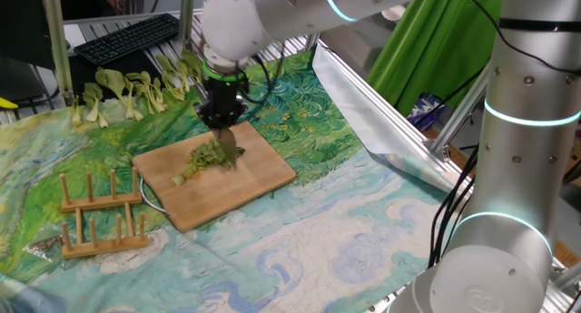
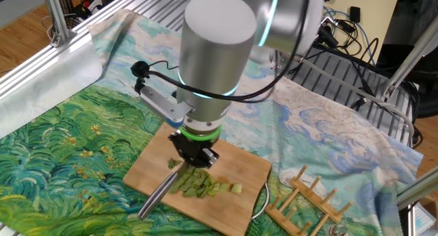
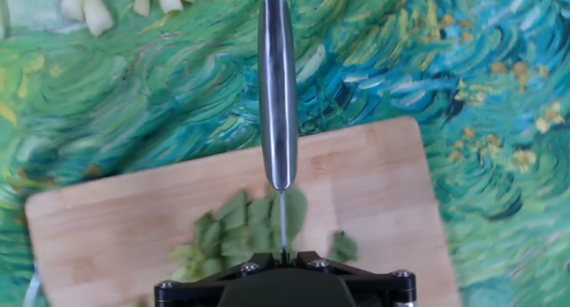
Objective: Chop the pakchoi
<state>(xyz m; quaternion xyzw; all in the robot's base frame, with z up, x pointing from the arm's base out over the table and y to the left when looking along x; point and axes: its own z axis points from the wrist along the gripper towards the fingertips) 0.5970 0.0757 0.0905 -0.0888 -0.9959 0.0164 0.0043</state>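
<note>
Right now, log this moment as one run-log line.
phase: chopping | gripper: shut on knife | pakchoi: cut pieces on cutting board | blade: over pieces

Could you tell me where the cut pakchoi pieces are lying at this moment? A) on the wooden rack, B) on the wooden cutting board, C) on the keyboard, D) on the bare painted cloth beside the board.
B: the pakchoi pieces lie in a loose heap on the cutting board, under the knife held by the end effector.
</note>
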